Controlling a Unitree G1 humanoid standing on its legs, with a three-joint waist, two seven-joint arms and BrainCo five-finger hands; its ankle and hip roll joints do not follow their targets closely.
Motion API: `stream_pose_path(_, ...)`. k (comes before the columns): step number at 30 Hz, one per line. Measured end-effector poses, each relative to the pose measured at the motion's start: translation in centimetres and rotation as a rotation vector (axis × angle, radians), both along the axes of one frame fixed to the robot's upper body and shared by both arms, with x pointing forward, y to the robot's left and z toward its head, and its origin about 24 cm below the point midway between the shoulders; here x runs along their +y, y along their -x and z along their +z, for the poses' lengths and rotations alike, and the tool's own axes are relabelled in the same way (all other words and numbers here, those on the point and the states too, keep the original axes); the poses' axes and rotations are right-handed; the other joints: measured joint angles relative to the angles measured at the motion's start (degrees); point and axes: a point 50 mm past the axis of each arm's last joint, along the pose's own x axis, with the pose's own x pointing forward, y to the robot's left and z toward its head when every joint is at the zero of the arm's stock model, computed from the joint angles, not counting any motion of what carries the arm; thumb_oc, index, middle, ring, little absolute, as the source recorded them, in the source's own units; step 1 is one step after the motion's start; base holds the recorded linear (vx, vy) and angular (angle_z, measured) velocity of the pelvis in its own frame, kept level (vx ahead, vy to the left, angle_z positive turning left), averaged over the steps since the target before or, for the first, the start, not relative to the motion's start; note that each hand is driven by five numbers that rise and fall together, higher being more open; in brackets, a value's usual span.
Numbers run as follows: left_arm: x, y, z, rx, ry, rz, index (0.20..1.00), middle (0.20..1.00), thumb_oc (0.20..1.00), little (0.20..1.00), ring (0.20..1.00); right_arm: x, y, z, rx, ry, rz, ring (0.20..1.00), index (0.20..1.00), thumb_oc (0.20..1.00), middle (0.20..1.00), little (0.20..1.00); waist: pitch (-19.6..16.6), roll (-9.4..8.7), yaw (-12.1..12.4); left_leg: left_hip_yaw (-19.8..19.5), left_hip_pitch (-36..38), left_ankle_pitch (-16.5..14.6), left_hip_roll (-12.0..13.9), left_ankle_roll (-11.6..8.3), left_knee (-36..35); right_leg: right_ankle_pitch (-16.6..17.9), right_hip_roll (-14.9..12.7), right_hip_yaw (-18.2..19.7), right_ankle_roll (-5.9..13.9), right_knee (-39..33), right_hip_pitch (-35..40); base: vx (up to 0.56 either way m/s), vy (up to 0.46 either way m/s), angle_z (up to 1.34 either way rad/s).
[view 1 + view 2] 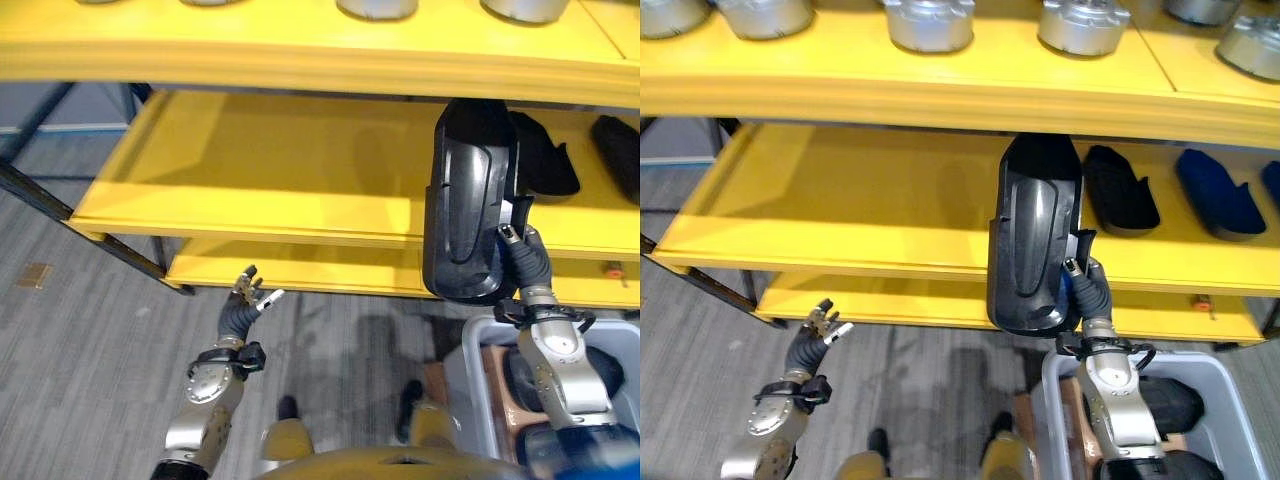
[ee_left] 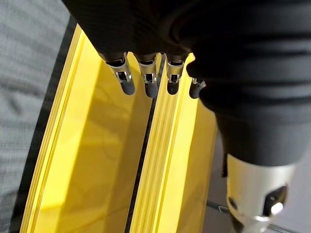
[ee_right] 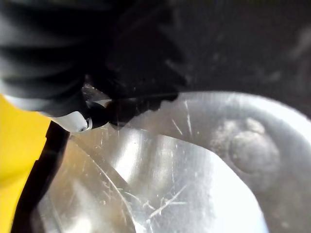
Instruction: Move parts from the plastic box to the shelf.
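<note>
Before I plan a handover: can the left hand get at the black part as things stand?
Probably not. The left hand is held up open, well apart from the black part that the right hand holds up before the shelf.

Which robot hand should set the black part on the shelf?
Right. The right robot hand already grips the long glossy black plastic part, raised in front of the yellow metal shelf. The left robot hand is empty, off to the side.
</note>
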Motion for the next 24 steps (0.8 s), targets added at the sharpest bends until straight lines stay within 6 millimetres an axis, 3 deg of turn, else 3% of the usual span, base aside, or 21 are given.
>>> stream_pose_path(3,-0.3,-0.5,0.5,-0.012,-0.02,-0.043,1.0,1.0,1.0,1.0,1.0,1.4,-2.5,2.1,-0.048,0.053,0.082,0.2,0.2,0.2,0.2,0.2,-0.65,-1.84,1.85,-0.5,-2.12,-0.47,-1.44,0.76,1.73,3.57,-0.59,-0.58,0.59,-5.24,0.93,0.03,0.014,0.1)
stream_pose_path(8,-0.4,-0.4,0.5,-0.006,-0.026,-0.059,1.0,1.0,1.0,1.0,1.0,1.1,-5.0,4.9,-0.103,0.102,0.08,0.2,0.2,0.2,0.2,0.2,-0.34,-1.6,3.21,-0.95,-3.5,-0.46,-1.52,0.77,2.18,4.79,-0.35,-1.63,0.78,-7.6,1.55,-0.05,-0.012,0.07)
stream_pose_path(14,-1.1,-1.0,1.3,-0.033,-0.017,-0.109,1.0,1.0,1.0,1.0,1.0,-1.9,-8.1,11.1,-0.204,0.226,-0.055,0.2,0.2,0.2,0.2,0.2,3.93,-0.26,3.58,-1.46,-8.03,-0.36,-1.32,0.85,4.83,6.04,-0.31,-1.7,0.26,-7.31,-1.67,-0.09,0.003,0.02)
stream_pose_path(17,-1.3,-1.6,1.9,-0.058,0.001,-0.122,1.0,1.0,1.0,1.0,1.0,-3.3,-9.7,16.1,-0.285,0.233,-0.156,0.2,0.2,0.2,0.2,0.2,8.62,1.56,3.26,-1.41,-12.05,-0.47,-1.04,1.1,7.36,6.84,-0.52,-1.4,-0.31,-6.2,-5.15,-0.09,0.007,-0.04)
stream_pose_path(20,-1.4,-1.9,2.2,-0.068,-0.012,-0.139,1.0,1.0,1.0,1.0,1.0,-3.3,-10.8,17.8,-0.29,0.215,-0.179,0.2,0.2,0.2,0.2,0.2,11.98,3.36,3.22,-1.35,-13.14,-0.48,-0.83,1.11,8.31,6.79,-0.68,-1.21,-0.47,-5.08,-6.59,-0.07,0.004,-0.04)
stream_pose_path(24,-1.6,-2.4,2.6,-0.089,0.008,-0.145,1.0,1.0,1.0,1.0,1.0,-3.5,-11.4,19.6,-0.31,0.192,-0.221,0.2,0.2,0.2,0.2,0.2,13.89,4.73,3.72,-1.0,-16.95,-0.48,-0.6,1.15,9.92,6.43,-0.72,0.2,-1.03,-2.29,-11.71,-0.06,0.004,-0.1)
